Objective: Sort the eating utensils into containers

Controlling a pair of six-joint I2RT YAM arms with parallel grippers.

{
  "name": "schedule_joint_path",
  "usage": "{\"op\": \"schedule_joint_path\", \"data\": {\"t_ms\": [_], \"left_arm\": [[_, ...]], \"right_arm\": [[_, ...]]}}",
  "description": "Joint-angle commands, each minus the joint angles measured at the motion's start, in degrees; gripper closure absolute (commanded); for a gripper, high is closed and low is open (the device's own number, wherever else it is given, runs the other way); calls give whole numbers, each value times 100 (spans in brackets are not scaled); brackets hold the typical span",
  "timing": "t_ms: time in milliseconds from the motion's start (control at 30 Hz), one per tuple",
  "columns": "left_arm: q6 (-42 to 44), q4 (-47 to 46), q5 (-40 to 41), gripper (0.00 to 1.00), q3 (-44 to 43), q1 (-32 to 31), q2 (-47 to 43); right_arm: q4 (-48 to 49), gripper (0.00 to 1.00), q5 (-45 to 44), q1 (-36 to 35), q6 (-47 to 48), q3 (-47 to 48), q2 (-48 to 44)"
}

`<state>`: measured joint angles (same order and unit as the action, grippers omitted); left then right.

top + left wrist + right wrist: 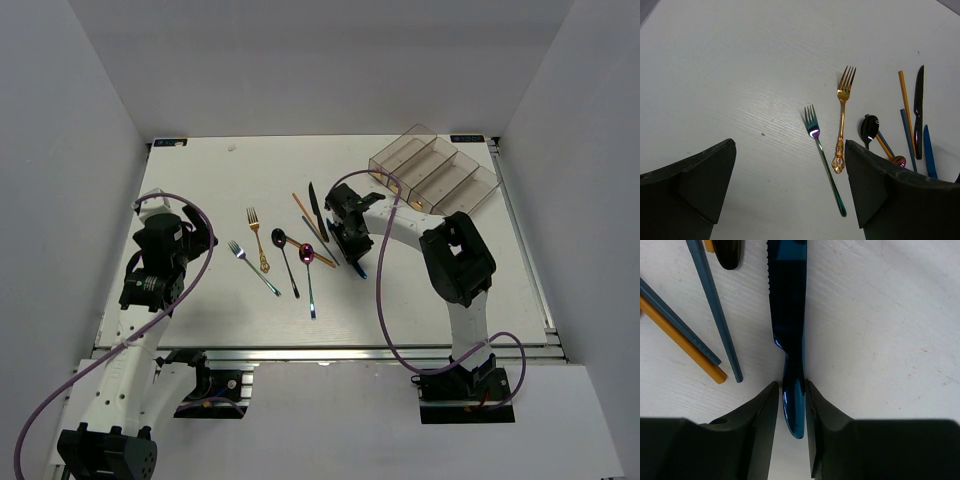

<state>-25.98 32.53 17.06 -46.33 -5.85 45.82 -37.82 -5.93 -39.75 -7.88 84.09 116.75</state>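
Observation:
My right gripper [791, 385] is part open around the handle end of the blue knife [788, 300], which lies flat on the table; the right finger touches it and the left sits a hair off. Beside it lie dark chopsticks [715, 305] and a gold chopstick [685, 340]. My left gripper [790, 150] hangs open over bare table, with the silver-teal fork [822, 155] and gold fork [842, 115] just ahead. A black spoon [285, 260], purple spoon [309, 275] and black knife [316, 210] lie mid-table. The containers [435, 170] stand at the back right.
The table's right edge rail [525, 250] runs past the bins. The right arm's cable [380, 300] loops over the table in front of the right arm [455, 260]. The left arm [160, 260] stands near the left edge.

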Motion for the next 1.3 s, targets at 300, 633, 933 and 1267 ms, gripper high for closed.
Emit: {"op": "schedule_joint_path", "data": {"t_ms": [300, 633, 933, 1267], "left_arm": [[49, -63, -115, 2, -26, -13, -56], [49, -63, -133, 2, -17, -13, -91], [58, -63, -133, 2, -17, -13, -109], [58, -63, -124, 2, -8, -13, -144]], "right_arm": [[-340, 81, -21, 2, 15, -403, 481], [-15, 100, -320, 20, -389, -613, -389], [-102, 100, -505, 11, -451, -561, -996], [-67, 100, -531, 81, -451, -649, -1329]]}}
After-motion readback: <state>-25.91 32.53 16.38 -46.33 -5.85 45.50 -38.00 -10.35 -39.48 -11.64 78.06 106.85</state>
